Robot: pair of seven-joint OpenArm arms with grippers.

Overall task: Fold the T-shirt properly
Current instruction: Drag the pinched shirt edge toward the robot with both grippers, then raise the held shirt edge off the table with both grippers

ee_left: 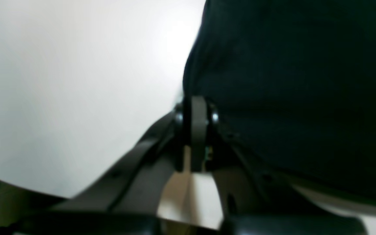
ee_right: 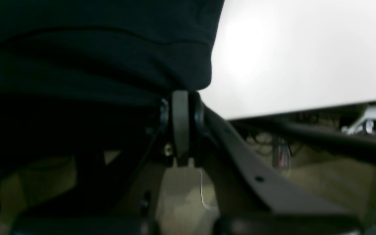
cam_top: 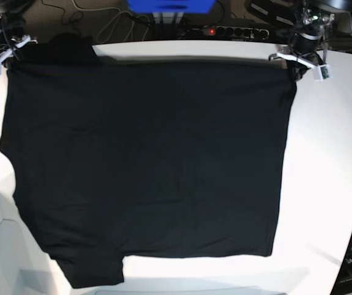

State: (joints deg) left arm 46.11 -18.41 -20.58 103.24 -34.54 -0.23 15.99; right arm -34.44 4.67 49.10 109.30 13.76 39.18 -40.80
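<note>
Left wrist view: one left claw [ee_left: 197, 122], its two fingers pressed together and clenched on a corner of the one black T-shirt [ee_left: 292, 98], which hangs to the right of and above the fingertips; the white table [ee_left: 77, 81] fills the left.

Right wrist view: one right claw [ee_right: 181, 120], fingers likewise clamped on a hem edge of the T-shirt [ee_right: 93, 49], cloth lying left of and above the tips; table [ee_right: 305, 55] to the right.

Base view: one T-shirt [cam_top: 151, 166] spread flat across the table [cam_top: 330, 184], plain black side up. Two claws, right claw [cam_top: 2, 54] and left claw [cam_top: 302, 58], at its far corners
</note>
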